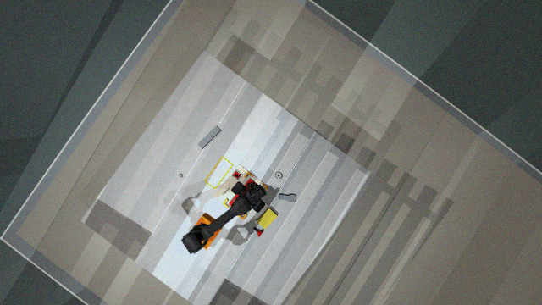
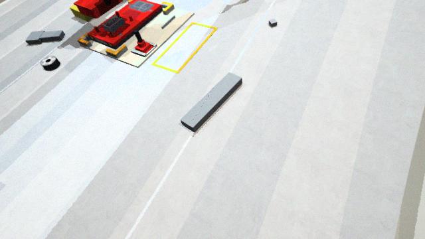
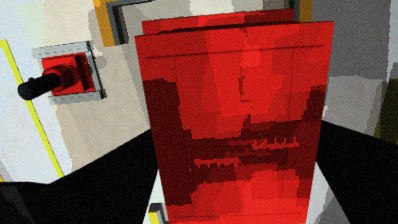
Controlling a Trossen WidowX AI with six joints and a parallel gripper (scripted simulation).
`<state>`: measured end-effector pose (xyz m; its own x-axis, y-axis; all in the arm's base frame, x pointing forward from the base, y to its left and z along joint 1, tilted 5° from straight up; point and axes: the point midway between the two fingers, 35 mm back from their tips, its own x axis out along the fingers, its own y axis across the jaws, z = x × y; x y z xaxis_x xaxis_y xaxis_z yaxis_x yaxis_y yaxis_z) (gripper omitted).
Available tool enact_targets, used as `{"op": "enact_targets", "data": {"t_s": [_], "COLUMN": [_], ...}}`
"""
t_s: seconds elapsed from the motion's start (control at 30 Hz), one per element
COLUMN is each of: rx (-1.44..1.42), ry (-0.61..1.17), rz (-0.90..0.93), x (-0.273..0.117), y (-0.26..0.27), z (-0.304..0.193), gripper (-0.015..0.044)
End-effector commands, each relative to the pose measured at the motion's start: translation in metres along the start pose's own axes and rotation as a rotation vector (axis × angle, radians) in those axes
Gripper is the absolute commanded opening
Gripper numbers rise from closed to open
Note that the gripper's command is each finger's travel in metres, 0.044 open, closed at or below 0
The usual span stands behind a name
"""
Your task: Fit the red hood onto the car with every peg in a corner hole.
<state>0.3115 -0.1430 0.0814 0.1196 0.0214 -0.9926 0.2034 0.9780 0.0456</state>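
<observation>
See the table below the claw. Find the chassis partly covered by the claw from top. Notice the hood between the fingers, grasped at two opposite sides, apart from the deck. Near the claw, see the yellow block, then the small wheel.

Pale table, 2 gray bars

This looks like an assembly workbench, in a workshop or lab: a black arm stands at the pale tabletop, with a jig board at eleven o'clock in the exterior view. The wider room is unclear.
</observation>
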Motion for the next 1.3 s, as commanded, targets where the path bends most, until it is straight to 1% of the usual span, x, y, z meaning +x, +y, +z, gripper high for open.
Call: {"op": "enact_targets", "data": {"t_s": [0.0, 0.13, 1.27], "rx": [-0.003, -0.003, -0.003], "ry": [0.015, 0.015, 0.016], "rz": [0.009, 0.009, 0.009], "x": [0.021, 0.037, 0.043], "y": [0.000, 0.001, 0.003], "z": [-0.003, -0.005, -0.006], "gripper": [0.0000, 0.0000, 0.0000]}}
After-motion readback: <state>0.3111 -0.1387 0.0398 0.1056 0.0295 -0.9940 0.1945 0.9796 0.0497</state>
